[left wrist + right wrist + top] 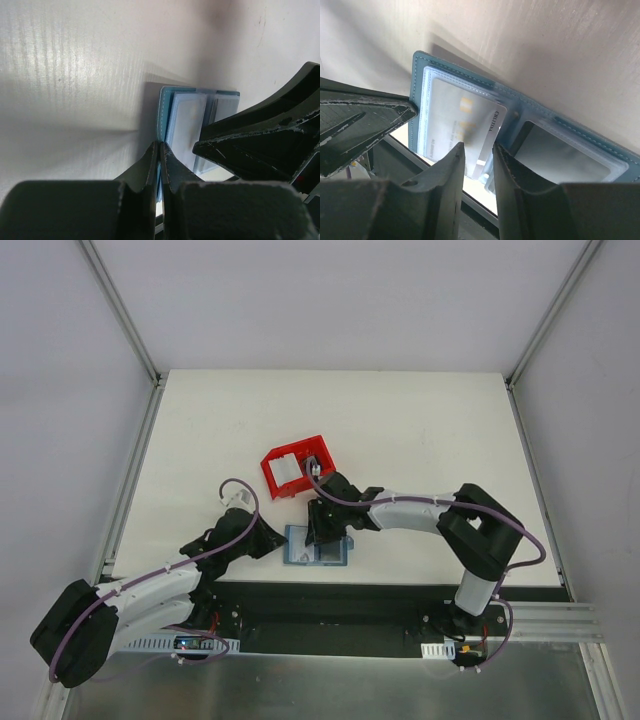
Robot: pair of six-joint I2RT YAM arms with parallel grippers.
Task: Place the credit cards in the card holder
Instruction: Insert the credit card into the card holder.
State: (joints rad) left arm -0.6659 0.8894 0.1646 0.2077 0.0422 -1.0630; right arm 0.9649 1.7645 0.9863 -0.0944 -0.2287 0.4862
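Our left gripper (159, 151) pinches shut on the closest edge of the soft teal card holder (164, 107), and at our right gripper (477, 147), jaws narrowly parted, the thin, stiff, slick silver credit card (462, 117) sits partway into the pocket ahead, best pushed by its near edge.

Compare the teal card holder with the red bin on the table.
The card holder is teal-blue; the red bin is red. The card holder lies open and flat; the red bin has upright walls. The card holder sits at the table's near edge, the red bin farther back. The card holder shows a pale card in a pocket; the red bin holds something white. Both rest on the white table.
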